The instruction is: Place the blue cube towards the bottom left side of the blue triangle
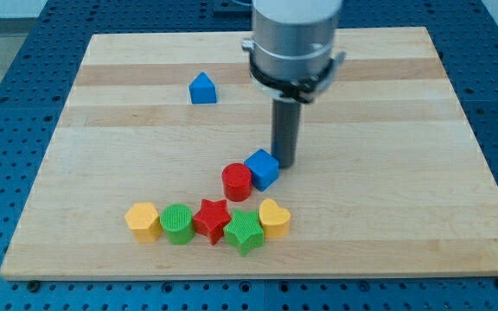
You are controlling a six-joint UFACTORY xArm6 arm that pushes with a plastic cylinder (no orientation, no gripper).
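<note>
Lab bench (blue perforated table (24, 52))

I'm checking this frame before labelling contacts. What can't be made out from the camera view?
- Whether my tip touches the blue cube: they meet at the cube's far side, so any gap is hidden.
- Whether the blue cube and the red cylinder touch: they overlap in view.
- The arm above the grey metal collar: cut off by the view's top edge.
- The far faces of the blue triangle block: turned away.

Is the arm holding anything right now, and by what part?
Nothing is held. My tip sits at the blue cube's right side, apparently touching; the red cylinder touches its left.
</note>
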